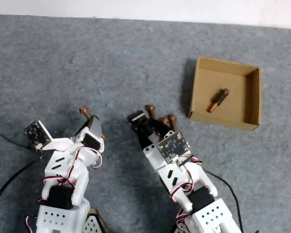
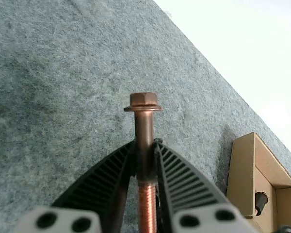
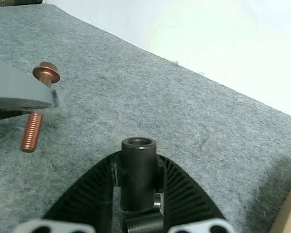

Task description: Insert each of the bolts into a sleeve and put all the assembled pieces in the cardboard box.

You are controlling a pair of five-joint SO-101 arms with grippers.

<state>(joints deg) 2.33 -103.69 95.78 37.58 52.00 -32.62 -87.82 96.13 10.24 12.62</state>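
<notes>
Copper-coloured, the bolt (image 2: pixel 144 116) sits clamped in the left gripper (image 2: pixel 145 145). The ribbed black fingers (image 2: pixel 109 174) are closed on its smooth shank. Its hex head stands clear beyond the fingertips and its threaded end runs back between them. From above, that bolt (image 1: pixel 85 111) sticks out of the left gripper (image 1: pixel 89 121) over the grey felt table (image 1: pixel 48 63), on the left side about midway between the near and far edges.

The right gripper (image 3: pixel 138 158) is clenched on a black sleeve (image 3: pixel 138 174), held upright with its open bore facing out past the fingertips. A second black sleeve (image 3: pixel 143 224) lies on its side close under it, between the fingers. In the high view the right gripper (image 1: pixel 141 125) and its sleeve (image 1: pixel 136 117) are near the middle of the table, apart from the left gripper's bolt. Three more bolts (image 1: pixel 150 110) show their copper heads just beside this gripper, partly hidden by the arm. The right wrist view also shows the left gripper's bolt (image 3: pixel 39 97) off to one side, tilted, with a grey finger across its shank.

Toward the far right corner of the table sits the cardboard box (image 1: pixel 203 92), open at the top. One assembled piece (image 1: pixel 218 100), a bolt inside a dark sleeve, lies slantwise on its floor. The left wrist view catches a corner of the box (image 2: pixel 242 165).
</notes>
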